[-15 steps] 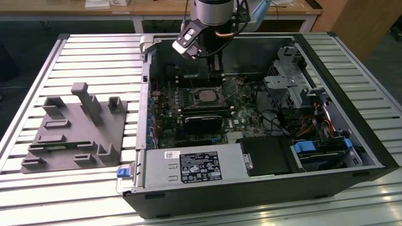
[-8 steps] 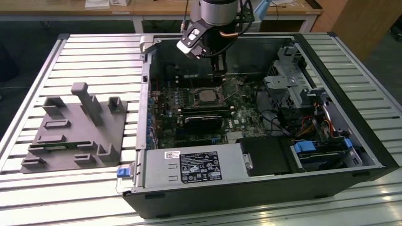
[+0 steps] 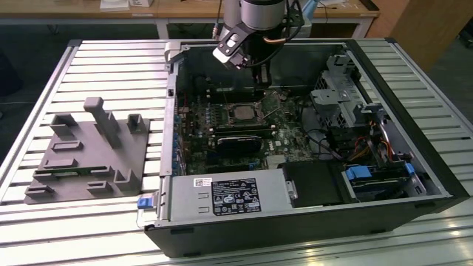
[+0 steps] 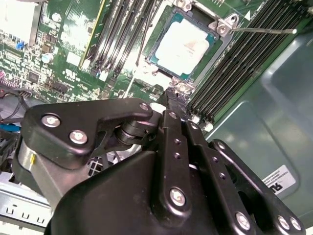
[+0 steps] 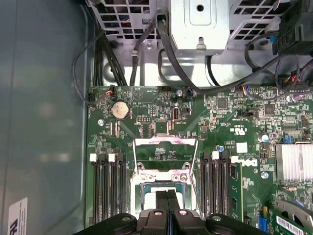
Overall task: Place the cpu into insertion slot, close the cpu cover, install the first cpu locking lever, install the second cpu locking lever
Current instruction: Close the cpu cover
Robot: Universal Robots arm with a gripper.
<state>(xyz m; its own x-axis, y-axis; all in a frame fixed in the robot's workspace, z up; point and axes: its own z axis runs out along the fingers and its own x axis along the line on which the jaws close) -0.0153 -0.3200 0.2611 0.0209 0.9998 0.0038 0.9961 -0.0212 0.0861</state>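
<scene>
Fingers of the gripper (image 5: 166, 195) are pressing together with nothing pinched between them, and they are hanging close over the edge of the insertion slot (image 4: 221, 27). Inside that slot the cpu (image 4: 183, 44) is lying flat, its dull silver top facing up and a strip of its green edge showing along the rim. In the second wrist view the closed fingertips are pointing at the socket's corner, near the chip but apart from it. The cpu cover (image 5: 165, 142) is standing open, swung up off the socket, and the green motherboard (image 5: 230, 127) is showing through its large window. A thin wire locking lever (image 4: 264, 30) is reaching out from one corner of the slot across the long black memory slots (image 4: 244, 54). In the exterior view the arm (image 3: 255, 16) is reaching down into the open computer case (image 3: 296, 230), which is lying on its side on a slatted metal table (image 3: 111, 61). A black card (image 3: 240, 145) is sitting on the board on the socket's near side, and a labelled power supply (image 3: 221, 197) is sitting along the case's near wall. A grey fixture (image 3: 88, 155) with upright pegs is resting on the table to the exterior view's left of the case, well apart from the arm.
</scene>
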